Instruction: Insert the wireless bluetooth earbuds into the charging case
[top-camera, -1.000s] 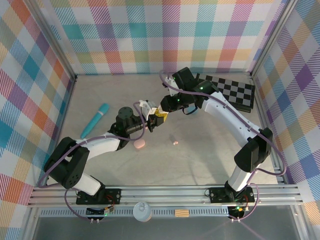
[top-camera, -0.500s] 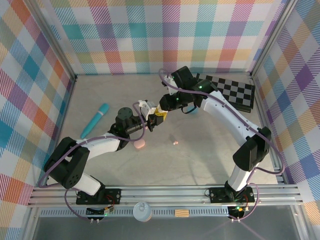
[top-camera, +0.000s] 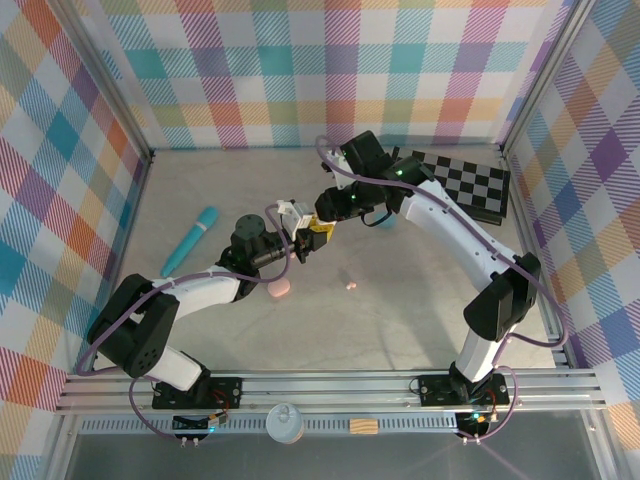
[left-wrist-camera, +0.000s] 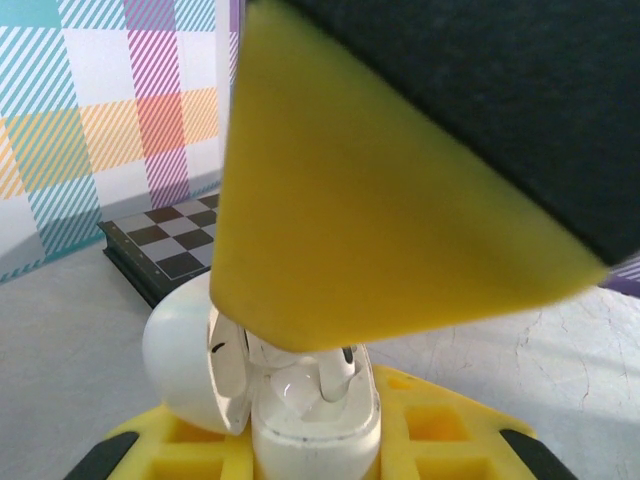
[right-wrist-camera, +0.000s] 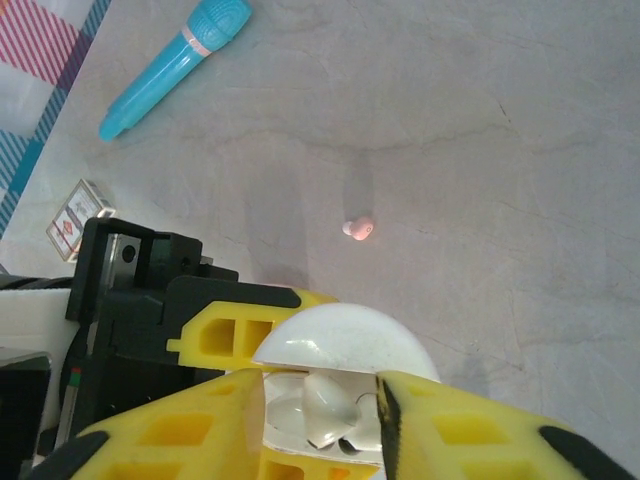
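Clamping the left end effector (top-camera: 304, 243) shut on the open charging case (left-wrist-camera: 315, 432), mid-table. Just right of it, easing the right end effector (top-camera: 323, 223) apart, letting go of the white earbud (right-wrist-camera: 325, 398), seemingly seated in its socket. Leaving the pink earbud (right-wrist-camera: 357, 229) lying loose on the table, nearer and right.

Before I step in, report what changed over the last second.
The right end effector shifted slightly toward the far left, its fingers now parted beside the white plastic earbud seated in the open white pebble-shaped charging case, apparently letting go. Unchanged: the left end effector still clamps the case; the pink earbud, pink pebble-shaped case and teal tube lie as before.
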